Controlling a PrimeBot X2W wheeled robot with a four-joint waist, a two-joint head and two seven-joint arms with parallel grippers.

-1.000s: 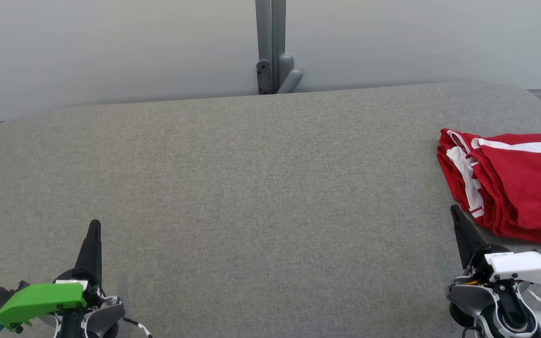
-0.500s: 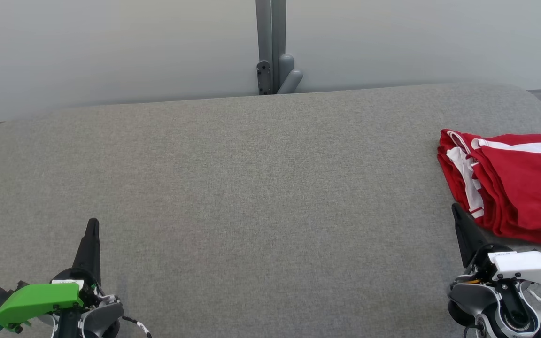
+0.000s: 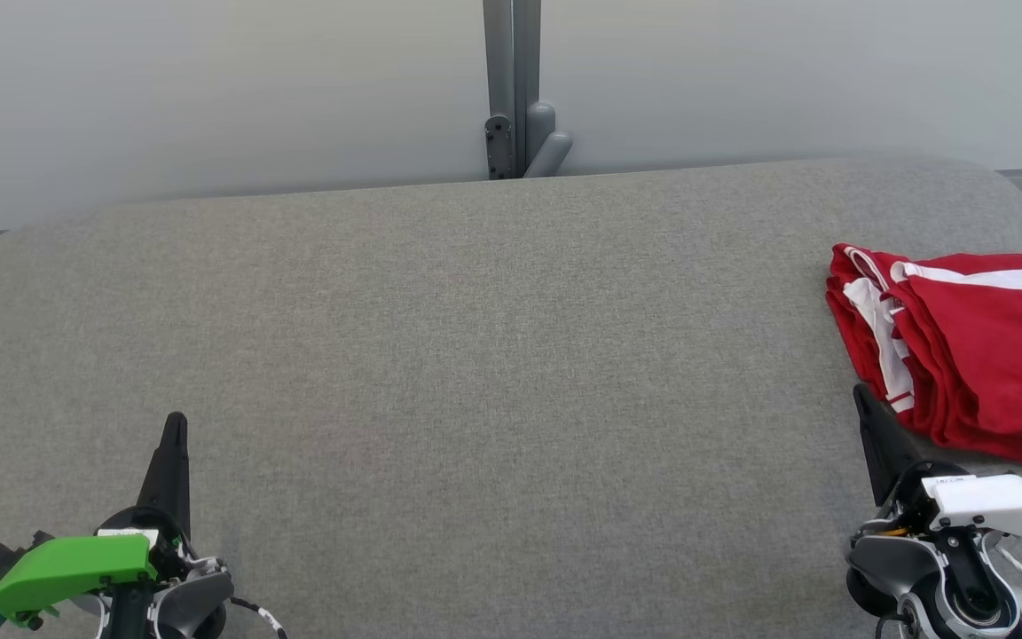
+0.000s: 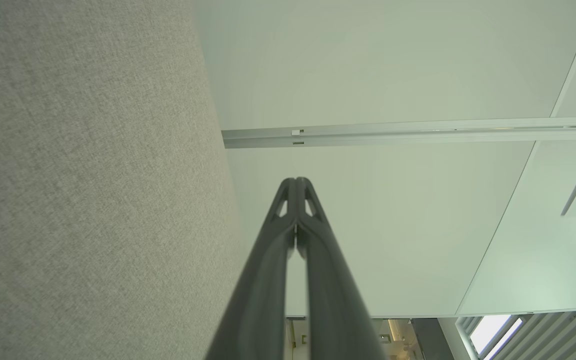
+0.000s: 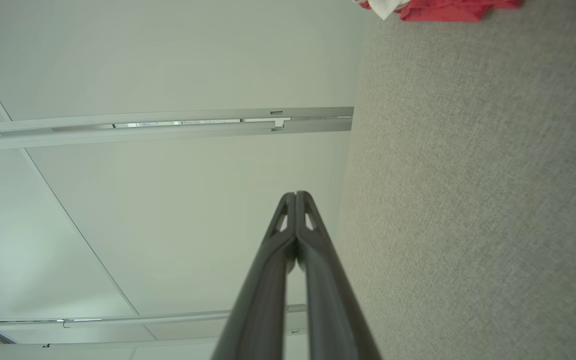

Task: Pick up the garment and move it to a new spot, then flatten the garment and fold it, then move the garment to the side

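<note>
A red garment with white stripes lies folded in a loose stack at the right end of a grey fabric-covered table, where the head view's border cuts off its far side. The robot's two arms sit low at the near edge of the table, well apart from each other. The left gripper, rising from a green housing, points its dark fingers up the table. Its jaws are pressed together with nothing between them, and bare grey fabric lies all around it. The right gripper, ahead of a white housing, is likewise closed tight and empty. Its tip is near the garment's near left corner, and the right wrist view shows it clear of the cloth. Beyond the table stands a pale wall with a grey upright post at its centre.
</note>
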